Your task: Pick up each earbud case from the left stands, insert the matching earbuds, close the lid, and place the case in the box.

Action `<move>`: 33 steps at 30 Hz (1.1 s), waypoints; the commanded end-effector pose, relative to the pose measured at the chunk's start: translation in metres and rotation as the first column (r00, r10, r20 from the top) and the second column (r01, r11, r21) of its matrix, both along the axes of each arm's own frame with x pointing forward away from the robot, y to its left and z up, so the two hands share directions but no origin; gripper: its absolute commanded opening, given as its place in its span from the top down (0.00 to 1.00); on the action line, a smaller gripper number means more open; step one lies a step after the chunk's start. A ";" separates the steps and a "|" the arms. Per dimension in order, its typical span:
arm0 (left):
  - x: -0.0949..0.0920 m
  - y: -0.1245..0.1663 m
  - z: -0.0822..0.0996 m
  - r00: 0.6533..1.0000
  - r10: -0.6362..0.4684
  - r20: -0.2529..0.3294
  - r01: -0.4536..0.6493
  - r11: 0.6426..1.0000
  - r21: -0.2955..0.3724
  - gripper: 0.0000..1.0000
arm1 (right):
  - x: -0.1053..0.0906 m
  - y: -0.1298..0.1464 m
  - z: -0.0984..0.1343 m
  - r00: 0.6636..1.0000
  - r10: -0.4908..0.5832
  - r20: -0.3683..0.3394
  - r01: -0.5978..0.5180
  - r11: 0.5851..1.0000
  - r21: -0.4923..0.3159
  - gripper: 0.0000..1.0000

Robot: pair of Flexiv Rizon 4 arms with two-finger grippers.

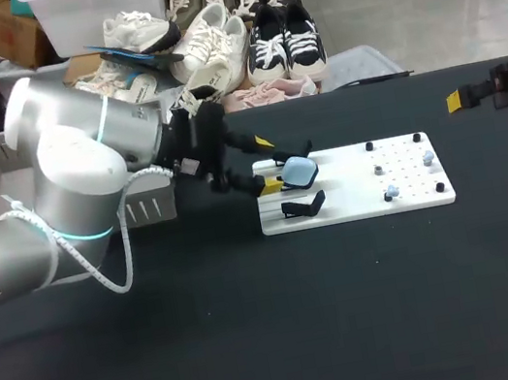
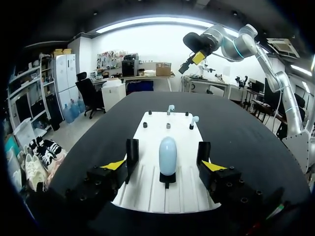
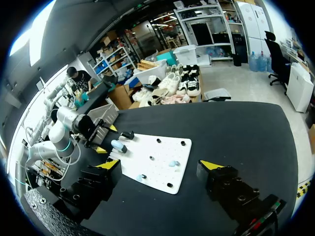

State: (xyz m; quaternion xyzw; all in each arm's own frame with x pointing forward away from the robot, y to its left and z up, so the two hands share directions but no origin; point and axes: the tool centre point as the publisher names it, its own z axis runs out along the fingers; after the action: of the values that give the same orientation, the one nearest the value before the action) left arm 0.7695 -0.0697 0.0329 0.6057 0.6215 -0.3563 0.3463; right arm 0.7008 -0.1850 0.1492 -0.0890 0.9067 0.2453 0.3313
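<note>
A light blue earbud case (image 1: 300,172) stands on a black stand at the left end of the white board (image 1: 355,204). My left gripper (image 1: 268,164) is open right beside it. In the left wrist view the case (image 2: 168,147) lies between the spread fingers of that gripper (image 2: 167,160), and neither finger touches it. Two empty black stands (image 1: 303,205) flank it. Two light blue earbuds (image 1: 428,157) (image 1: 392,192) sit on pegs at the board's right end. My right gripper (image 1: 474,95) hangs open and empty far to the right, and its own view (image 3: 160,167) looks down on the board (image 3: 152,157).
A grey box (image 1: 151,206) stands at the table's left, partly hidden behind my left arm (image 1: 75,182). Several small black pegs (image 1: 369,146) dot the right half of the board. Black tabletop (image 1: 306,318) stretches in front of the board.
</note>
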 end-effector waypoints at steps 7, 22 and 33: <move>0.007 -0.012 -0.004 0.999 -0.032 -0.025 0.032 0.999 0.000 0.00 | 0.000 0.000 0.000 1.000 0.001 -0.001 -0.001 1.000 0.000 0.00; -0.005 -0.016 -0.007 0.999 -0.012 -0.039 0.013 1.000 0.016 0.00 | 0.000 0.000 0.000 1.000 0.001 -0.001 -0.001 1.000 0.000 0.00; -0.011 -0.021 -0.012 1.000 0.001 -0.025 -0.001 1.000 0.006 0.00 | 0.000 0.000 0.000 1.000 0.001 -0.001 -0.001 1.000 0.000 0.00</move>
State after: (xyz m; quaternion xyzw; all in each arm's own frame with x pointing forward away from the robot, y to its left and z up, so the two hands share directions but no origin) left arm 0.7630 -0.0910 0.0220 0.6042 0.6274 -0.3637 0.3302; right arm 0.7008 -0.1850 0.1492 -0.0890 0.9067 0.2453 0.3313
